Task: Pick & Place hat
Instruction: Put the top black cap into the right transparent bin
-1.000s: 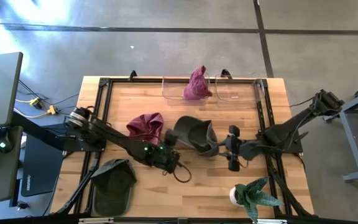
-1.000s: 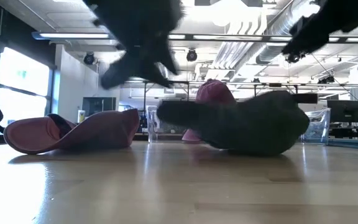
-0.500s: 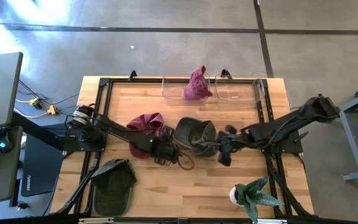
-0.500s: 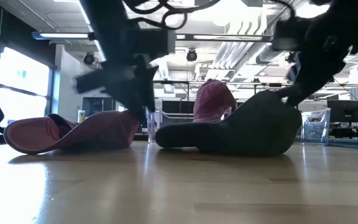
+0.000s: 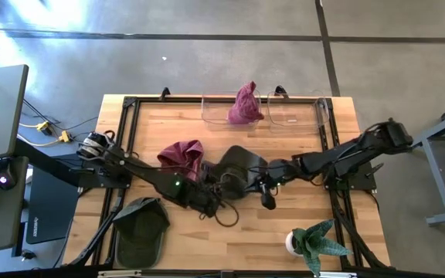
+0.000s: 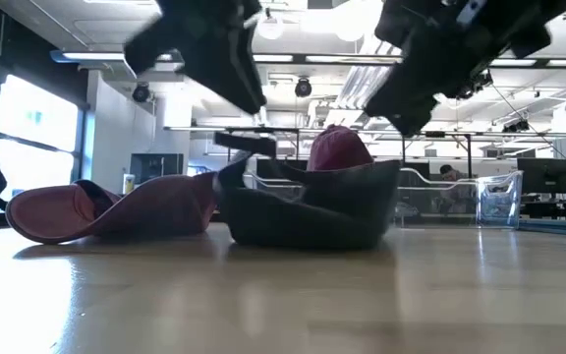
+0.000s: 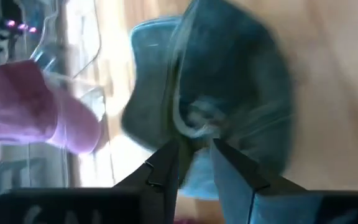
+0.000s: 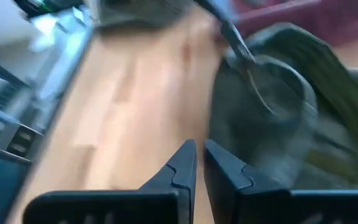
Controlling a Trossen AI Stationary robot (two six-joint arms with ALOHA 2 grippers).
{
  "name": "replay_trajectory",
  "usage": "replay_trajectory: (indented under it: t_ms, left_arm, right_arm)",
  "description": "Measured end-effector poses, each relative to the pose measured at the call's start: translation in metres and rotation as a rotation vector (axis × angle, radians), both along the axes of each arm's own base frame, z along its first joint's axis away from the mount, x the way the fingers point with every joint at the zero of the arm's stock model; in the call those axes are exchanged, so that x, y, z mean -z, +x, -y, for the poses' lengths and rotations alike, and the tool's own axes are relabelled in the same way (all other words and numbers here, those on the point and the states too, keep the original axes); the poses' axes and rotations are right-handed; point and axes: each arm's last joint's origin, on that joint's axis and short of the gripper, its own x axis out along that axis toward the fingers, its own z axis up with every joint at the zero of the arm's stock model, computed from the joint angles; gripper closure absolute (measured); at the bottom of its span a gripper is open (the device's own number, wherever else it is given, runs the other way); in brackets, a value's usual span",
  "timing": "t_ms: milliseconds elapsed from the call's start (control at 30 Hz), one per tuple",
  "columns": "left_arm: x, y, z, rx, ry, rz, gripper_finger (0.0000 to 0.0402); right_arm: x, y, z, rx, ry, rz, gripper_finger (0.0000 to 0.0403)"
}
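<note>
Dark grey hat sits near the middle of the table, crown down and opening upward in the low view, just beside a maroon hat on its left-arm side.

Left gripper is at the hat's near rim; in its wrist view the fingers stand narrow and still closing above the hat, with no fabric between them, so it is not holding the hat. Right gripper is at the opposite rim; its fingers are nearly together in its wrist view, and whether cloth is caught between them cannot be told.

Handling judgement: the hat is soft, light fabric that sags and folds under its own weight; only the brim is likely to offer any stiffness. A pinch on the rim or brim edge is the sound hold; a single pinch would let the crown droop and swing.

Clearances: two clear bins stand at the far edge, one holding a pink hat. Open wood lies between the hat and the bins. An olive cap lies at the near left corner, a potted plant near the near right corner; both are well apart from the hat
</note>
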Motion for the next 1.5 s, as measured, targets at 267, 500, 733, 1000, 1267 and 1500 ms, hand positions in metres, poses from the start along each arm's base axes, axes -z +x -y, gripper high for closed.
replay_trajectory:
  t_ms: [267, 500, 733, 1000, 1267, 1500]
  left_arm:
    - [0.002, -0.006, 0.014, 0.055, -0.021, -0.027, 0.0338]
    - [0.002, -0.003, 0.004, -0.01, 0.024, 0.001, 0.0342]
    - [0.004, 0.005, -0.022, -0.098, -0.057, -0.018, 0.0342]
    - [0.013, 0.007, -0.043, -0.071, -0.182, -0.122, 0.0342]
    - [0.011, 0.011, -0.04, -0.025, -0.172, -0.096, 0.0342]
    - [0.004, 0.028, -0.034, 0.285, -0.353, -0.016, 0.0342]
  right_arm:
    - [0.007, -0.008, -0.015, 0.059, -0.193, -0.042, 0.0321]
    - [0.029, 0.009, 0.0, 0.144, -0.106, -0.084, 0.0213]
    - [0.032, 0.013, 0.006, -0.054, 0.039, -0.112, 0.0272]
    - [0.026, -0.009, 0.002, -0.137, 0.043, -0.253, 0.038]
    - [0.011, -0.04, -0.006, -0.107, -0.042, -0.369, 0.0394]
    - [0.004, -0.046, -0.012, -0.101, -0.066, -0.332, 0.0398]
